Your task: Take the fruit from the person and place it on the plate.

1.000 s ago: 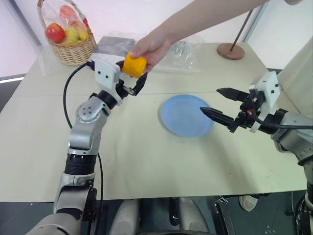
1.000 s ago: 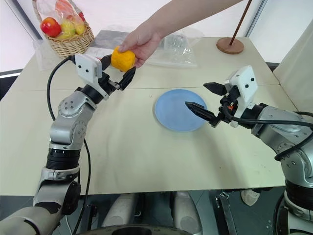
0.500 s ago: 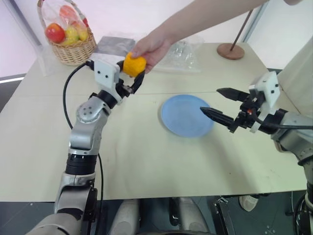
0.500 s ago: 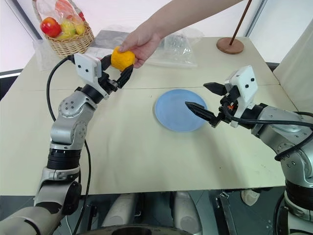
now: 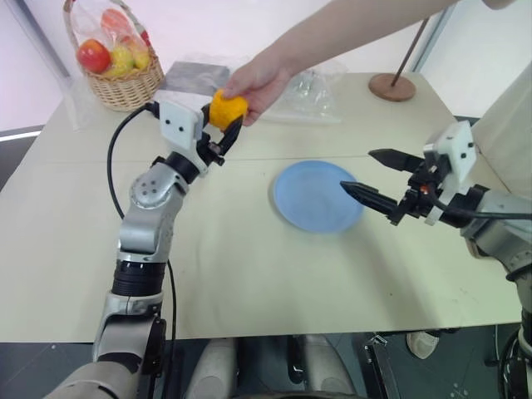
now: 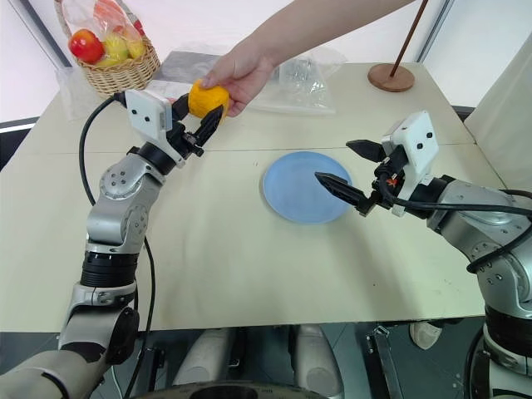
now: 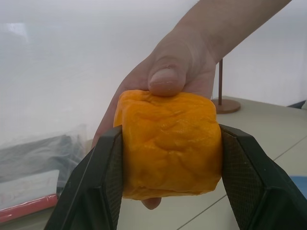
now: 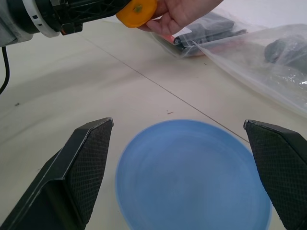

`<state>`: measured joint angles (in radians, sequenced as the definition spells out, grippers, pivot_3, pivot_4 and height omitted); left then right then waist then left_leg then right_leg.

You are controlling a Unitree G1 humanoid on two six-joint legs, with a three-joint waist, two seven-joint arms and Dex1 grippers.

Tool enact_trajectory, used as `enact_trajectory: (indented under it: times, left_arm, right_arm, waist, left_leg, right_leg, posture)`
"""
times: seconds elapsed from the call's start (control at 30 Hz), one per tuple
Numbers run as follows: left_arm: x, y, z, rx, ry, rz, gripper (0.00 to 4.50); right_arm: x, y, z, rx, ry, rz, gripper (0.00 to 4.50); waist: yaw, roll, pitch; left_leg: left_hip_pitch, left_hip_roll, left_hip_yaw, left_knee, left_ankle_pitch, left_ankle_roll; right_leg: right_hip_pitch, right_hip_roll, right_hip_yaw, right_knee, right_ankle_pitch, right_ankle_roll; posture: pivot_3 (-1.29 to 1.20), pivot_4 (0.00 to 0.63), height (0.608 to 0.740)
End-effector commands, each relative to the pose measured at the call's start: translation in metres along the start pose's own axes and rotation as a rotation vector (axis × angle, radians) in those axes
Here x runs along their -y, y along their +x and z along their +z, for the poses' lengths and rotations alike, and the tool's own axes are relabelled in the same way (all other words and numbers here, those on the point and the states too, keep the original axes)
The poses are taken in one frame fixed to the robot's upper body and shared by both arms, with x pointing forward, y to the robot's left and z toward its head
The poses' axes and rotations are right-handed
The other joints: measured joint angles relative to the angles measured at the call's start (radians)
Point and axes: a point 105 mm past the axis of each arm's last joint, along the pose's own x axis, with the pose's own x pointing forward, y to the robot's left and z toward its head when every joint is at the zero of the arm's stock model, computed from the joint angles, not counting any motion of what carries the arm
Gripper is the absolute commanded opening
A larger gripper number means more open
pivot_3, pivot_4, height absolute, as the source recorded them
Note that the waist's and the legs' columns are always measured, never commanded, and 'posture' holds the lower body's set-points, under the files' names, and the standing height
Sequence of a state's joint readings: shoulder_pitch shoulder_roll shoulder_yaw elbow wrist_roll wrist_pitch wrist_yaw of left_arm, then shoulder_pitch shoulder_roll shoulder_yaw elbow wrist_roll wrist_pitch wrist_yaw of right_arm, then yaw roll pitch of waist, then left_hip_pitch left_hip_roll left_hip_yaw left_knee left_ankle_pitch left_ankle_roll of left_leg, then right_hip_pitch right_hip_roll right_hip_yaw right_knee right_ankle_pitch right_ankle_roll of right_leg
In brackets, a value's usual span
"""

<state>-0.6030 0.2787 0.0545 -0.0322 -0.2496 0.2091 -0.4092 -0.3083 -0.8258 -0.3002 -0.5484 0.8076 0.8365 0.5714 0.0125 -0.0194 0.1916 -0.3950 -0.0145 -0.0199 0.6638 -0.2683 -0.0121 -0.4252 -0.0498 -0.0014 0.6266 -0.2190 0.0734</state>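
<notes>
- Your left gripper (image 5: 223, 126) is squeezed onto the fruit (image 7: 168, 143). In the left wrist view, one black finger (image 7: 103, 177) presses on each side of it.
- The fruit is orange-yellow and blocky. It is up in the air, above the far part of the table (image 5: 249, 266), not on the plate.
- The person's hand (image 5: 258, 81) is on the fruit too. You can see the thumb on top of it and the other fingers behind it. So your gripper and the hand both have hold of it.
- Your right gripper (image 6: 345, 170) is wide open and holds nothing. It hangs just past the right edge of the plate (image 5: 318, 196), with its tips pointing across the plate.
- The plate is round, light blue and bare. It lies flat on the table, between your two arms, nearer to you than the fruit.
- Behind the fruit, clear plastic bags (image 5: 312, 87) lie on the table.
- A basket (image 5: 125, 79) with a red apple and pale fruits sits at the far left corner.
- A small brown disc with a rod (image 5: 392, 86) stands at the far right.
</notes>
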Motion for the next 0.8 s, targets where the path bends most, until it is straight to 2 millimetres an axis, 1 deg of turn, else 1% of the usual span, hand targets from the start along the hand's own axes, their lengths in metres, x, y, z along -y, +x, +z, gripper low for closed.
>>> enact_trajectory:
  times: [0.03,0.5,0.8]
  left_arm:
    - [-0.0031,0.0039,0.0169,0.062,0.023,0.010,2.44]
    - [-0.0048,0.0032,0.0194,0.073,0.015,0.011,2.44]
    - [-0.0021,0.0031,0.0203,0.076,0.001,-0.008,2.44]
  right_arm:
    - [-0.0006,-0.0044,0.0149,0.048,-0.054,-0.011,4.50]
    - [-0.0007,-0.0038,0.0161,0.049,-0.060,-0.012,4.50]
    - [-0.0007,-0.0036,0.0169,0.051,-0.061,-0.013,4.50]
  waist:
    - [0.000,0.000,0.000]
    - [0.000,0.000,0.000]
    - [0.000,0.000,0.000]
  left_leg:
    - [0.000,0.000,0.000,0.000,0.000,0.000]
    - [0.000,0.000,0.000,0.000,0.000,0.000]
    - [0.000,0.000,0.000,0.000,0.000,0.000]
  right_leg:
    - [0.000,0.000,0.000,0.000,0.000,0.000]
    - [0.000,0.000,0.000,0.000,0.000,0.000]
    - [0.000,0.000,0.000,0.000,0.000,0.000]
  posture:
    - [0.00,0.150,0.740]
    - [0.00,0.150,0.740]
    - [0.00,0.150,0.740]
